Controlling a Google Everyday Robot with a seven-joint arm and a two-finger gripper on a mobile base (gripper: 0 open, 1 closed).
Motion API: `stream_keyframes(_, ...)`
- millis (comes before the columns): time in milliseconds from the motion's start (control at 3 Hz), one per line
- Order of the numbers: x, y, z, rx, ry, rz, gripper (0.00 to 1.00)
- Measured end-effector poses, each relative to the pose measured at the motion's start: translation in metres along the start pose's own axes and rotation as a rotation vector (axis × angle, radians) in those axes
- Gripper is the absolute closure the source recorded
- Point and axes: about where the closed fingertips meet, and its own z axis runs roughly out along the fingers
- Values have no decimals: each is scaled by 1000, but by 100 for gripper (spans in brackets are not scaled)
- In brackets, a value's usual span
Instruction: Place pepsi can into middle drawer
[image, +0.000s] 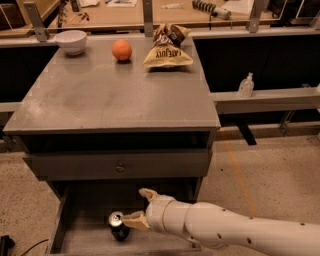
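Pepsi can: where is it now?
Lower left of the camera view: the pepsi can stands upright in the open drawer, below the closed drawer front, end effector open just to its right.

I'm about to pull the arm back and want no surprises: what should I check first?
1. Dark-blue pepsi can inside the wide grey open drawer: ok.
2. Can standing, silver top up: ok.
3. Gripper open, over the drawer just right of the can: ok.
4. Lower finger clear of the can: cannot tell.
5. Grey drawer front with round knob above, shut: ok.
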Motion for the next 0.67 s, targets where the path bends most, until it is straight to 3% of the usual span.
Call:
stream_keyframes(333,-50,39,-51,-42,-6,-95,64)
stream_keyframes(667,-52,48,-67,-52,-3,-91,61)
